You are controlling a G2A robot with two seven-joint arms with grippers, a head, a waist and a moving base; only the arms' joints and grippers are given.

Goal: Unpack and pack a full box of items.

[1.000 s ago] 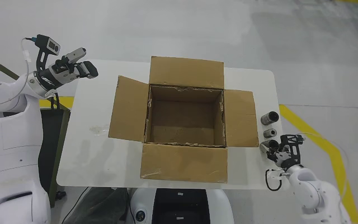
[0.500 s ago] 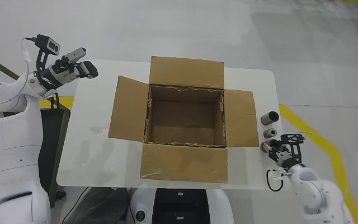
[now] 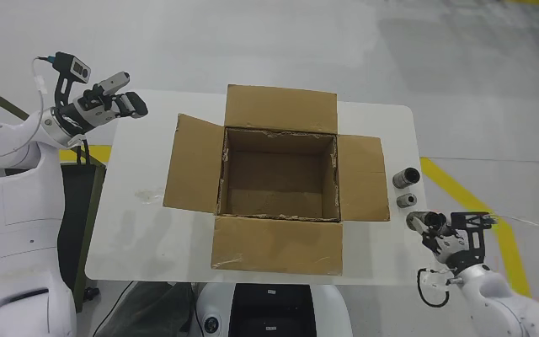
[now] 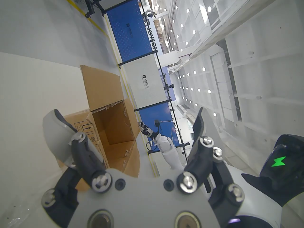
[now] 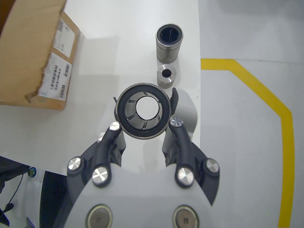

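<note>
Right claw is clenched on a linear bearing, one finger on each side of the steel shell. The bearing's bore faces the wrist camera, with white tabletop visible straight through it. From the top view, claw and bearing sit at the tabletop's right edge, toward the near corner and just right of the box's right flap.

Two more parts stand upright on the tabletop, in line beyond the held one and right of that flap:
- small steel sleeve, closest to the held bearing, not touching it
- taller bearing with a dark bore, just past the sleeve; base looks about touching the sleeve, can't confirm a gap

Cardboard box is mid-tabletop with all four flaps folded out flat. Inside shows bare cardboard floor. The right flap has a torn edge and the box wall below it has label stickers.

Left claw is released, fingers spread wide with nothing between them. It hangs at the tabletop's far-left corner, well apart from the box, pointing roughly toward it.
</note>
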